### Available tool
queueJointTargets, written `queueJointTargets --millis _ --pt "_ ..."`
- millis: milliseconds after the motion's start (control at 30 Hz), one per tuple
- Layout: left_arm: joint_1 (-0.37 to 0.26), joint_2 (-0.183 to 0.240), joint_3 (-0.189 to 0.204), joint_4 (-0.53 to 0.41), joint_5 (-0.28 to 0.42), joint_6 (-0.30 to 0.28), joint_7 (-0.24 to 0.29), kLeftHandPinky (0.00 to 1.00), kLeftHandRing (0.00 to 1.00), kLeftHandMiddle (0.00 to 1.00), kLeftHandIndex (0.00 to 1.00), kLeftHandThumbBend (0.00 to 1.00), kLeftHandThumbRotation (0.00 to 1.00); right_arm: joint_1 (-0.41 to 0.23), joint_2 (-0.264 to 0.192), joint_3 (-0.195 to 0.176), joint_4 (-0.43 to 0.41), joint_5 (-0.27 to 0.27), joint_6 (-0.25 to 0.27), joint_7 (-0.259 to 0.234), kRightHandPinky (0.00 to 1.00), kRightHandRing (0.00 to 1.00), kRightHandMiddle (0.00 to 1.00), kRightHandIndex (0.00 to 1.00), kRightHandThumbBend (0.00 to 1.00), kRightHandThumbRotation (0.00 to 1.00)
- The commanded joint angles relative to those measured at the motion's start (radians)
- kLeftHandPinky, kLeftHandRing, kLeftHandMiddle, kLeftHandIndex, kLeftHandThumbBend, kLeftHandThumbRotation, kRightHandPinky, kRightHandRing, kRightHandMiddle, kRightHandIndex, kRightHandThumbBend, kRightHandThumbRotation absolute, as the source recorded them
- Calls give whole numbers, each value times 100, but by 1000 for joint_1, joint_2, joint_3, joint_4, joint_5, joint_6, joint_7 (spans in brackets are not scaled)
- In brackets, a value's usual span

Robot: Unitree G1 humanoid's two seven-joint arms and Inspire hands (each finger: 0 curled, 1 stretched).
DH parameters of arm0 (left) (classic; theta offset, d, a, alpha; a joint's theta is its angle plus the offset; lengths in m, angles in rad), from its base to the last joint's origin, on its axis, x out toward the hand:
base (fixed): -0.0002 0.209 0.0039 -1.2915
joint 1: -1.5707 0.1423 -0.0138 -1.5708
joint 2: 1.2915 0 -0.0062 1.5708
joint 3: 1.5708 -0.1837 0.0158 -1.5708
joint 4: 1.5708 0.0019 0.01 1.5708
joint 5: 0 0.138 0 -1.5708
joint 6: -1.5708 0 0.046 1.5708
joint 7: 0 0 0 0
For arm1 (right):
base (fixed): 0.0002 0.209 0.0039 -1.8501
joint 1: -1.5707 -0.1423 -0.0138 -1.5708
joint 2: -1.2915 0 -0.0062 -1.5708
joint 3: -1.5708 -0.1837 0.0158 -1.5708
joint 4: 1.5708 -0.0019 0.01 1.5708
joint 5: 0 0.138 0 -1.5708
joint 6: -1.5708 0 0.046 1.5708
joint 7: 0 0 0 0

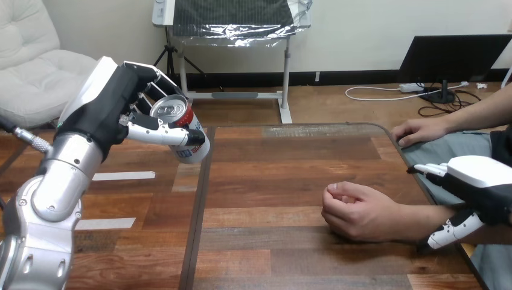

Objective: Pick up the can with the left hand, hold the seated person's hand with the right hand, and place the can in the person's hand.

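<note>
Left robot hand [130, 103] clamped on the can [181, 130], held in the air at the table [290, 181] left edge, can tilted, top facing the camera. Target, the person's hand [356, 211], lies well to the right and lower, fisted on the table. Right robot hand [477, 181] sits at that forearm; can't tell if it grips.

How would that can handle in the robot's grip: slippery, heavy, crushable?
The can looks smooth metal, so probably slippery; the left hand curls round it. Thin walls might dent if squeezed. Round-sided, it would likely roll if laid down.
</note>
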Motion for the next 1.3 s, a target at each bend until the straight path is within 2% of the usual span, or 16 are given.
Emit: queueJointTargets --millis 0,200,433,733,900,1267 --pt "-37 8 23 -42 4 -8 6 27 35 41 45 61 0 1 34 42 10 -21 0 -1 100 97 97 97 100 48" --pt "-39 9 23 -45 5 -3 4 27 36 42 45 61 0 5 47 51 13 -20 3 6 100 97 96 96 100 49" --pt "-40 8 27 -47 1 1 2 27 36 42 45 61 0 13 58 69 -12 -36 40 22 100 97 97 96 100 45" --pt "-40 8 28 -47 0 0 2 25 34 41 45 61 0 24 66 96 -30 -65 53 -2 99 95 94 95 100 41" --pt "-39 9 29 -45 -2 -7 1 25 34 41 45 61 0 25 70 112 -33 -85 56 -12 91 92 93 93 100 41" --pt "-43 8 28 -46 -4 -5 0 26 35 41 45 61 0 31 84 144 -48 -127 66 -29 82 87 87 89 100 44"
